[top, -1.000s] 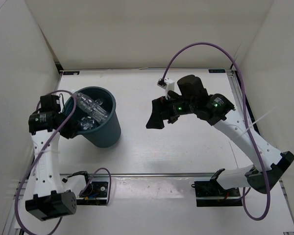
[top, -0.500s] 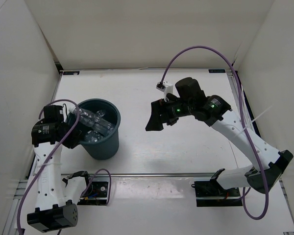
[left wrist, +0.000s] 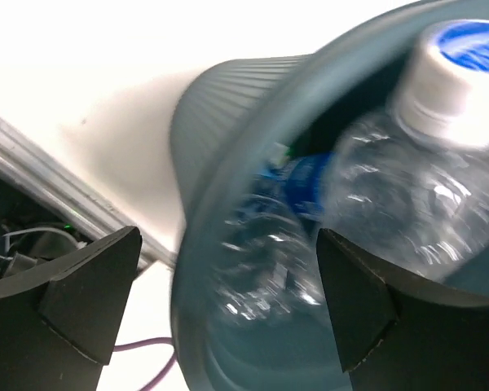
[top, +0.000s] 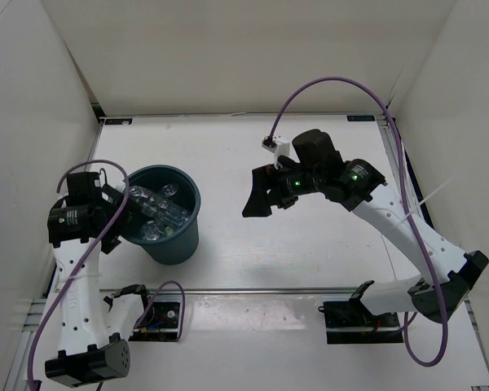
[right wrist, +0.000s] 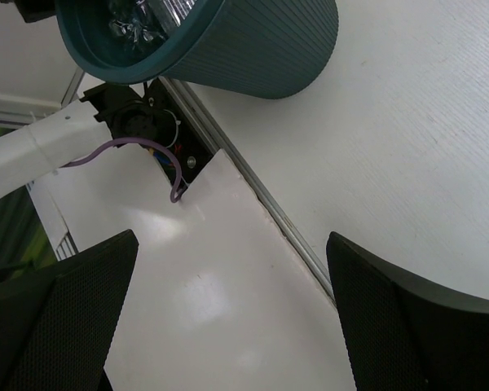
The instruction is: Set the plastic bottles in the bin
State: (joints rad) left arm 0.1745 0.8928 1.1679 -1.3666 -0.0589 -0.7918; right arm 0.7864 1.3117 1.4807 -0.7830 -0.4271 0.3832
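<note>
Clearly spread, the left pincer [left wrist: 228, 244] pinches nothing; a clear bottle [left wrist: 407, 187] lies just beyond its tips inside the bin [left wrist: 220, 106], near left. Best lift straight up without nudging the bin. The right pincer [top: 257, 198], also spread and empty, hangs well to the right.

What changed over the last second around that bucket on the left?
The left gripper opened and let go of the bin's rim; the clear bottle lies inside the bin among other bottles. That arm and the bin also shifted a little toward the near edge. The right gripper stayed open and empty, hardly moving.
</note>
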